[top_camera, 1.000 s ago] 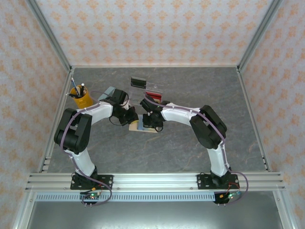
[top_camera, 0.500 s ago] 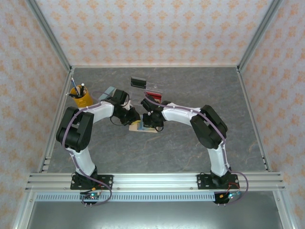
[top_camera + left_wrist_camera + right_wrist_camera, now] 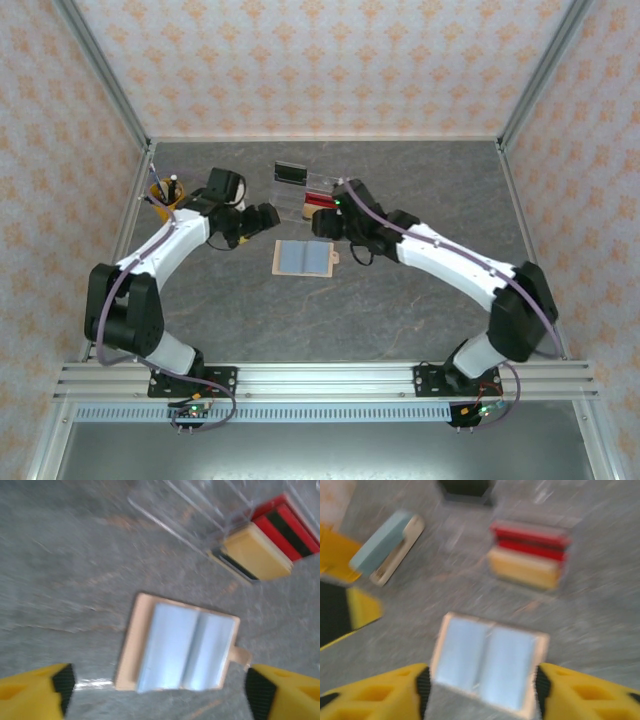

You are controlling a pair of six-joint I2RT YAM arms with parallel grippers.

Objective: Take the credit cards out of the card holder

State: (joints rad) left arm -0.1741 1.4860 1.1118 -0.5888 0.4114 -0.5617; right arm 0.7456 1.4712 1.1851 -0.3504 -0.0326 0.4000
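Left gripper (image 3: 162, 686): jaws spread wide, nothing held. Right gripper (image 3: 482, 686): jaws parted, nothing held. The card holder (image 3: 302, 258) lies open and flat on the table (image 3: 400, 320), blue-grey panels up, below and between the 2 grippers and clear of both sets of fingers. Beyond it from each gripper, red and tan cards (image 3: 525, 567) sit stacked in the clear tray (image 3: 165, 515).

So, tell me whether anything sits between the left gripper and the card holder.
Nothing visible does. The card holder lies open on the table, with bare surface between it and the open left gripper; the clear tray sits farther back.
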